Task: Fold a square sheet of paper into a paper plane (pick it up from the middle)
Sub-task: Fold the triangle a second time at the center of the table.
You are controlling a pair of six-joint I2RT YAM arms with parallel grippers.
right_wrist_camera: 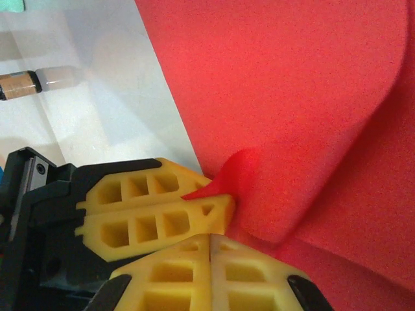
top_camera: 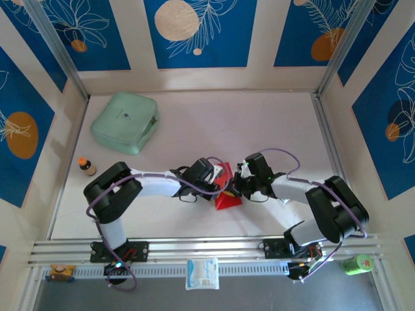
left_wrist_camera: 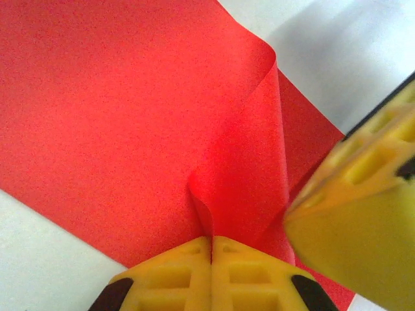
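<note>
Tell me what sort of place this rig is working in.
Probably a purpose-built robot test booth rather than a home or workshop: a bare white tabletop is boxed in on three sides by blue leaf-print wall panels, and aluminium rails run along its near edge.

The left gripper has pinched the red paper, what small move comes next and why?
Probably keep the left gripper still and run the shut right gripper along the fold. The left gripper pinches the tip of a folded-over flap of the paper and the right gripper is shut on nothing, against the fold, while the rest lies flat on the table; pressing along the fold should crease it.
</note>
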